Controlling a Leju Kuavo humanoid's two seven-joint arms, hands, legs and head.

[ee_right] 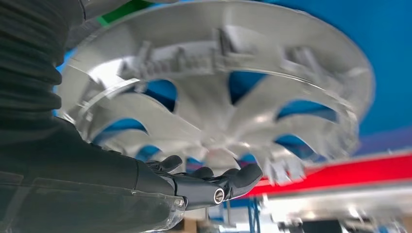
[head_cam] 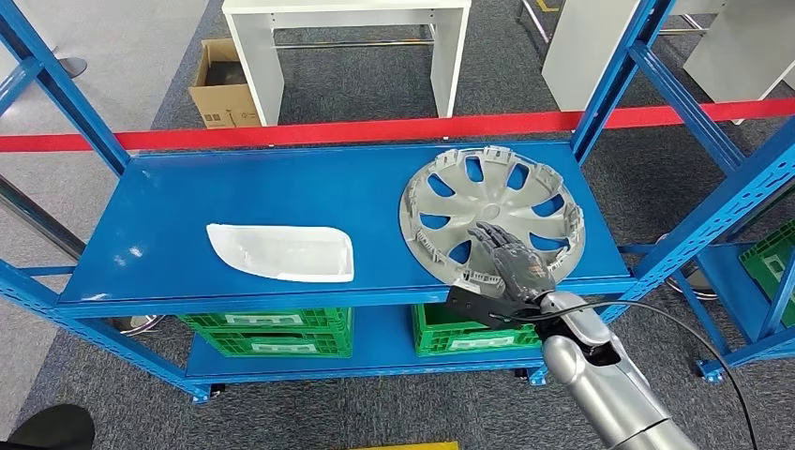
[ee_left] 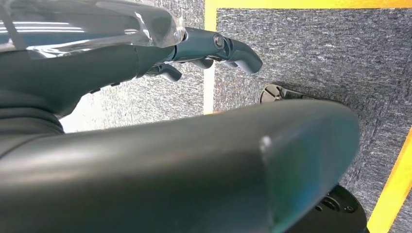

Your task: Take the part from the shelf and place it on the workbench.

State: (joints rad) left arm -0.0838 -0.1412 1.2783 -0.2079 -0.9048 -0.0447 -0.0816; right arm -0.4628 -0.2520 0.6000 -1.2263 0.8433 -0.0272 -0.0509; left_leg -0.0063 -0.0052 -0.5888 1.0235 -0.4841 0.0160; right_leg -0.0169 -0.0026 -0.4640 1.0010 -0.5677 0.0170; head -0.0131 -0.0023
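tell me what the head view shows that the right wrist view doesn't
Head view alone: the white curved plastic tray-like part lying on the blue metal shelf's left half, green plastic crates on the lower level, a red barrier tape, a cardboard box on the floor beyond, and the silver right arm.

Right wrist view alone: a close look at the cover's ribs and clips, and the robot hand's fingers extended along its spokes.

Both: the round silver plastic wheel cover on the blue metal shelf, with the right robot hand on it.
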